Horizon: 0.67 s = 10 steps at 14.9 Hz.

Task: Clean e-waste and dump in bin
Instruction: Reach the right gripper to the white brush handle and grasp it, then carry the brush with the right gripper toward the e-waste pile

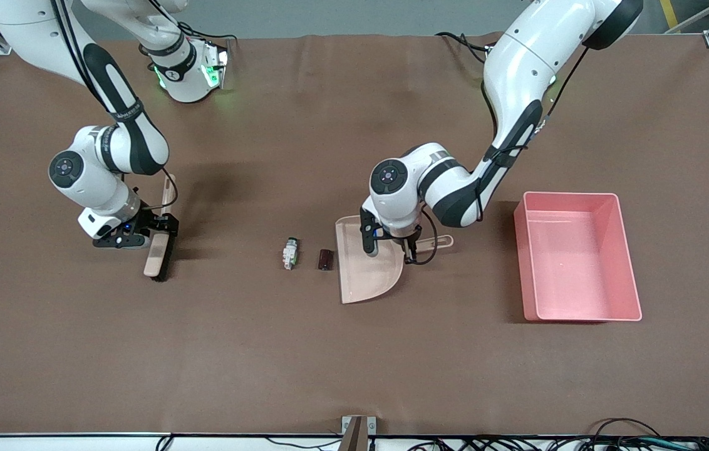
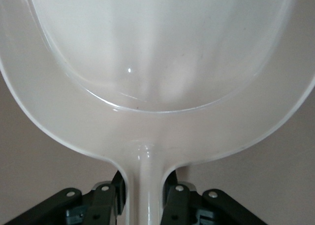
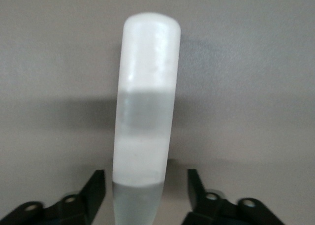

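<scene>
Front view: e-waste (image 1: 308, 255) sits just beside the dustpan (image 1: 368, 270) lip; bin (image 1: 575, 257) toward the left arm's end.
Left wrist view: left gripper (image 2: 143, 195) is clamped on the dustpan handle; lip should be kept flat.
Right wrist view: right gripper (image 3: 146, 195) fingers are apart around the brush (image 3: 145, 121).

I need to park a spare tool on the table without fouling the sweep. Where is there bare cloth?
Free: the wide strip nearer the front camera than the dustpan, brush and pink bin, and the stretch between brush and whitish component. Crowded: component, maroon block and dustpan lip sit close together.
</scene>
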Motion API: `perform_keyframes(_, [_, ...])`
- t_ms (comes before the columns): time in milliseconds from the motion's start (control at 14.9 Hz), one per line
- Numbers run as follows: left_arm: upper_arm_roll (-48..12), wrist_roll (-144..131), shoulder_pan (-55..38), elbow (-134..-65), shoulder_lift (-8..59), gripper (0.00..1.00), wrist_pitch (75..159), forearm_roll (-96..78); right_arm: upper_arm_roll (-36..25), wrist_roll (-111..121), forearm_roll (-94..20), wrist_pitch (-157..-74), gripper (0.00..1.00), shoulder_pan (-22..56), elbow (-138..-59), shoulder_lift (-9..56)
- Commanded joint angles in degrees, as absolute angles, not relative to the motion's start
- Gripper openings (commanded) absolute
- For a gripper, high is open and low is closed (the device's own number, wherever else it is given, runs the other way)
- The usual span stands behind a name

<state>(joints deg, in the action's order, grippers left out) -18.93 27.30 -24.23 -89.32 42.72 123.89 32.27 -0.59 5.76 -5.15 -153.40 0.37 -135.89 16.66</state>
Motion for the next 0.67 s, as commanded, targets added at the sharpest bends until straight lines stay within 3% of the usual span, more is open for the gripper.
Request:
perform_keyframes(0, [-18.8,28.3,-24.5,-88.2,43.0,0.24,124.2,34.5,-0.3,4.0,-5.6,-151.6,0.49,0.1,-135.8,15.6])
perform_keyframes(268, [-18.8,30.2,-24.4,-88.2,42.8,0.22,124.1,34.5,-0.3,2.5,-5.6,-145.8,0.11,0.4,-132.6,15.4])
perform_keyframes(469, [-18.8,30.2,-24.5,-88.2,42.8,0.21,124.1,34.5,0.3,-0.1,-5.6,-137.0,0.01,2.1,-127.9,14.9])
perform_keyframes(603, [-18.8,30.2,-24.6,-88.1,43.0,0.21,124.1,34.4,0.4,-4.3,-5.7,-137.2,0.01,5.5,-127.4,14.4])
